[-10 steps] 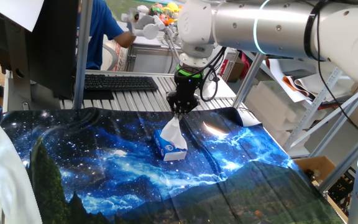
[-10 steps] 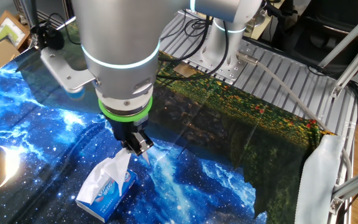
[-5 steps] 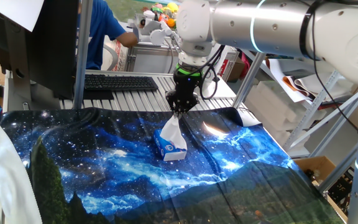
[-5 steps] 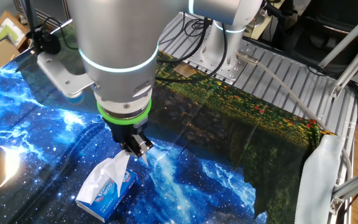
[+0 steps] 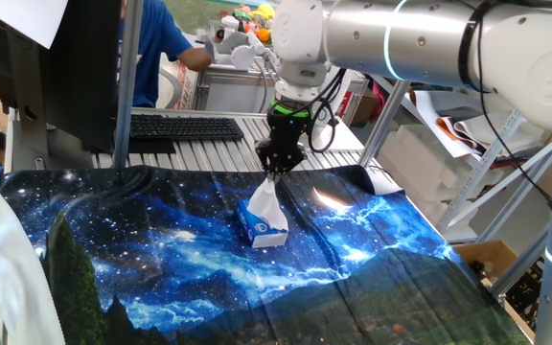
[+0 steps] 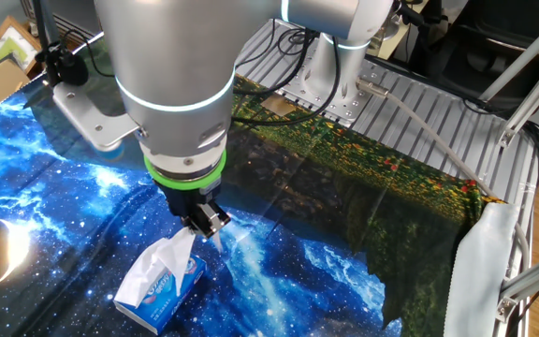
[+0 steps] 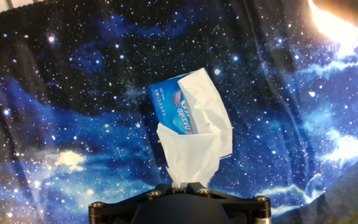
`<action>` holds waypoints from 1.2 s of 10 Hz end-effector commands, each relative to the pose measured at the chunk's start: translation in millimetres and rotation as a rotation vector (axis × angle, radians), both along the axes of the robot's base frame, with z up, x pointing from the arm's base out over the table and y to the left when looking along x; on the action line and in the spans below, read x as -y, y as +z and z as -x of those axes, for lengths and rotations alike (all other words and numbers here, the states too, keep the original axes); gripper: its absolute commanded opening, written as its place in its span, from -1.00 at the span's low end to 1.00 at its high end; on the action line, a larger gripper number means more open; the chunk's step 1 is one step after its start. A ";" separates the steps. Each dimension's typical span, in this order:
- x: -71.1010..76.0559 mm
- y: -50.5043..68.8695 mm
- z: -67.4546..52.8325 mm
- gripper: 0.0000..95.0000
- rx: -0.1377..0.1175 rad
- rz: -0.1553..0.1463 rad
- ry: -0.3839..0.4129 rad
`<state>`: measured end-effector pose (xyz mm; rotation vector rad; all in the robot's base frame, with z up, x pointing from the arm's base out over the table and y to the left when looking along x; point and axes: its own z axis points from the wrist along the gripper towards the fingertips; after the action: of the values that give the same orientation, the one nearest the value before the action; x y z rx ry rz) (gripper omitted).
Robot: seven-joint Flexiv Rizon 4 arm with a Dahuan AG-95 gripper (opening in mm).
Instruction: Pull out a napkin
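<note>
My gripper [image 6: 201, 222] is pinched shut on the top tip of the napkin [image 7: 194, 146], and the napkin slants down from my fingers to the tissue pack [image 6: 160, 287], which sits on the starry cloth [image 5: 161, 259] a little to one side of me. The napkin is stretched long, up from the pack, so I think the next pull has to go straight up. I cannot see how much napkin is tucked inside the pack, and in the hand view my fingertips are mostly cut off at the bottom edge.
</note>
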<state>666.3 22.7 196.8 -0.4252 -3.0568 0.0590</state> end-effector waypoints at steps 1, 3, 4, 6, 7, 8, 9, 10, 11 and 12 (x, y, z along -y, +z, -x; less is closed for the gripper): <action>-0.1 0.1 2.2 -1.00 0.007 -0.007 -0.001; -0.4 0.4 2.6 -1.00 0.013 -0.014 -0.003; -1.5 1.5 4.3 -1.00 0.018 -0.015 -0.007; -3.0 3.1 6.2 -1.00 0.019 -0.024 -0.009; -3.7 3.4 6.9 -1.00 0.021 -0.026 -0.010; -5.7 4.3 8.3 -1.00 0.023 -0.030 -0.010; -8.4 5.1 9.7 -1.00 0.023 -0.031 -0.010; -14.2 5.1 12.4 -1.00 0.024 -0.034 -0.011; -20.9 4.7 15.8 -1.00 0.025 -0.031 -0.014; -23.4 4.6 16.9 -1.00 0.025 -0.035 -0.018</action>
<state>648.8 48.7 200.5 -0.4640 -3.0725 -0.0038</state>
